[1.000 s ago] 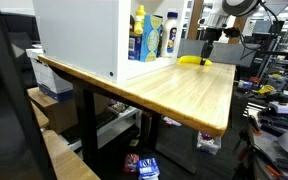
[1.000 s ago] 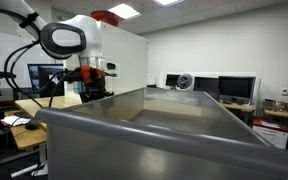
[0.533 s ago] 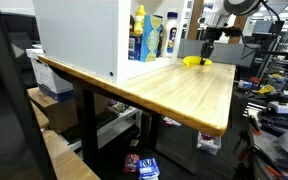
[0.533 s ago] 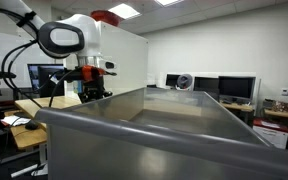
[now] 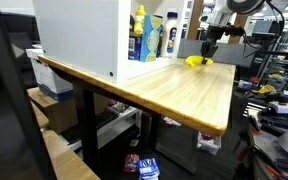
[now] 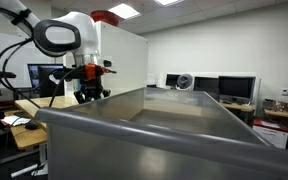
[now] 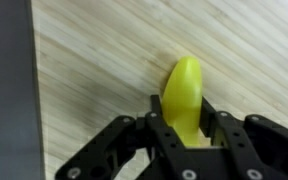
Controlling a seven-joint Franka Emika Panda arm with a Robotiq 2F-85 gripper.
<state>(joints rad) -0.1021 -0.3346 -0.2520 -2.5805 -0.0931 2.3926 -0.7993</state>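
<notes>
The yellow banana (image 7: 184,95) sits at the far end of the wooden table (image 5: 174,90), clamped at one end between the closed fingers of the gripper (image 7: 187,128). Whether it touches the wood is unclear. A good hold here likely needs light, centred pressure, so the soft fruit neither bruises nor swings. The arm (image 6: 69,38) reaches down from above, wrist pointing nearly straight at the tabletop, near the white cabinet (image 5: 79,35).

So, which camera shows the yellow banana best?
The wrist view: the banana is large in the middle, clamped by the tool. An exterior view shows a small yellow spot; in the view across the grey bin it is hidden.
</notes>
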